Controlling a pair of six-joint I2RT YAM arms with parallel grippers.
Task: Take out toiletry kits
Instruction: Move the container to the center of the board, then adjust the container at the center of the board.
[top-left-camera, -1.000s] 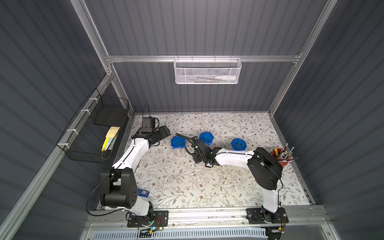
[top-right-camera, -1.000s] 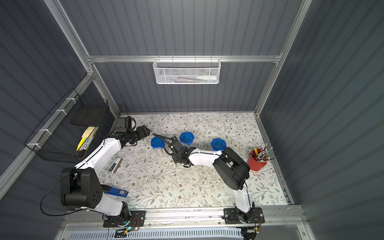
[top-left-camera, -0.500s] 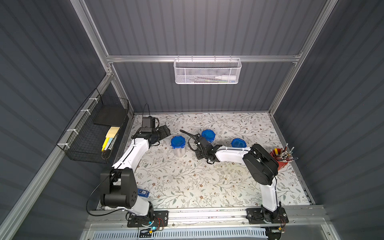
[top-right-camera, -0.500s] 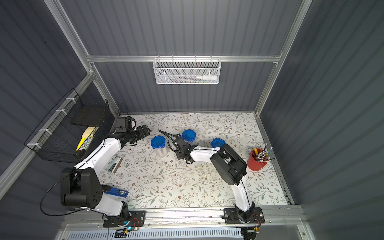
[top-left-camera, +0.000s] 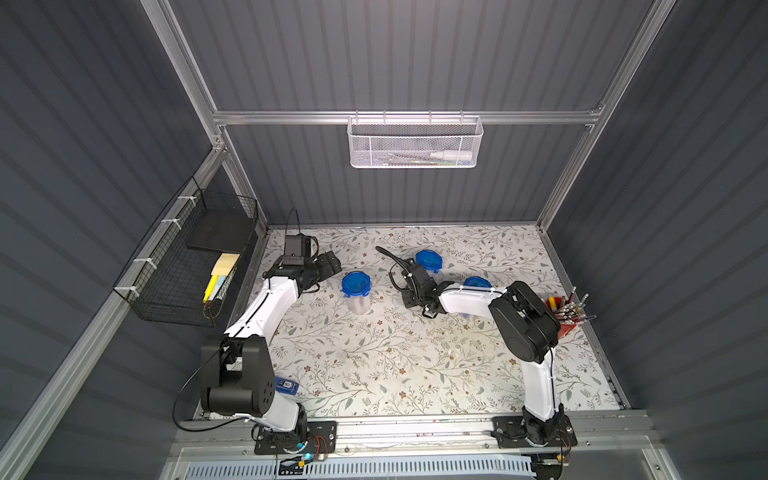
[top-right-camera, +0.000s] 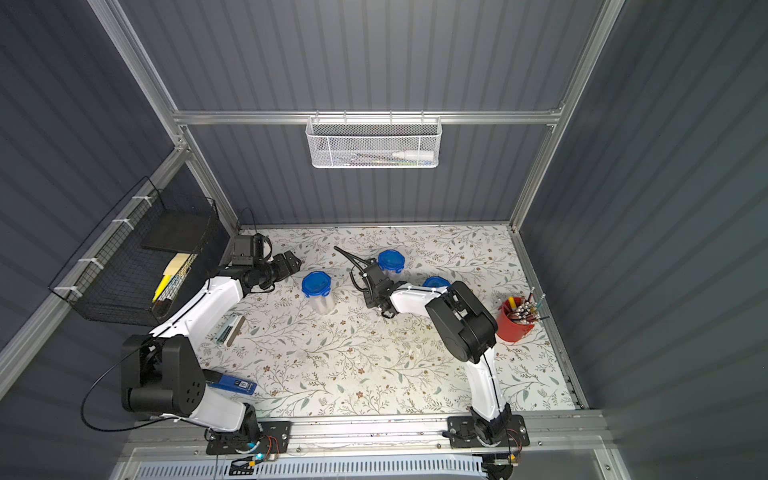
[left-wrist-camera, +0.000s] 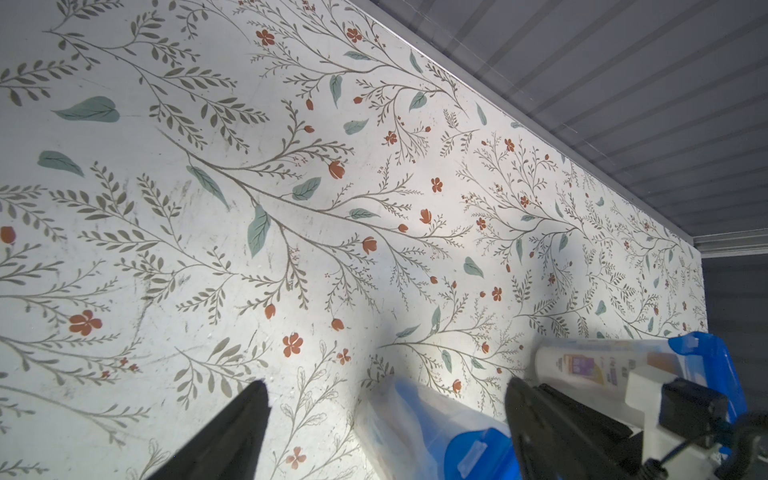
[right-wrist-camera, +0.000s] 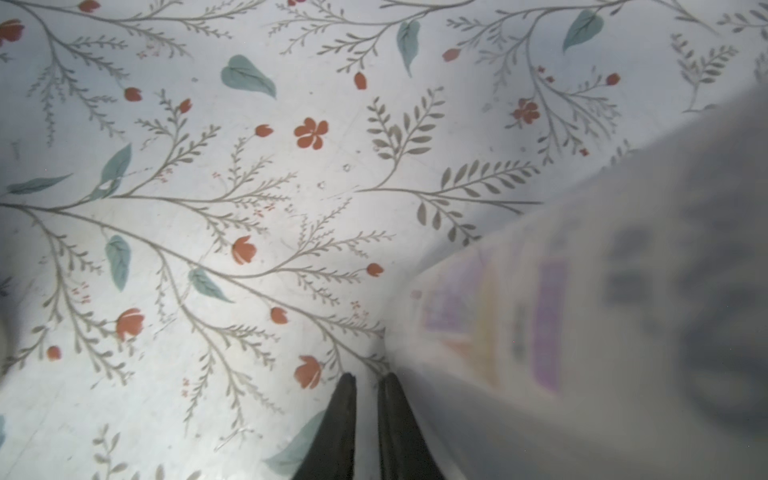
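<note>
Three clear jars with blue lids stand on the floral table: a left jar (top-left-camera: 356, 291), a middle jar (top-left-camera: 429, 260) and a right jar (top-left-camera: 477, 282) half hidden behind my right arm. The toiletry kits show only through jar walls, as a white tube with a purple-orange label (left-wrist-camera: 582, 363). My left gripper (top-left-camera: 330, 264) (left-wrist-camera: 386, 384) is open, with the left jar (left-wrist-camera: 415, 419) just ahead of its fingers, untouched. My right gripper (top-left-camera: 417, 305) (right-wrist-camera: 368, 376) points down at the table, shut to a thin slit, holding nothing. A blurred jar wall (right-wrist-camera: 582, 332) lies against one finger.
A red cup of pens (top-left-camera: 563, 316) stands at the right edge. A black wire basket (top-left-camera: 183, 266) hangs on the left wall, and a white mesh basket (top-left-camera: 415, 141) with a white bottle on the back wall. A slim teal-tan pack (top-right-camera: 228, 330) and a blue packet (top-left-camera: 286, 385) lie near my left arm.
My right gripper has moved toward the back right, and the middle jar has shifted the same way with it. The left arm and left jar have stayed put.
</note>
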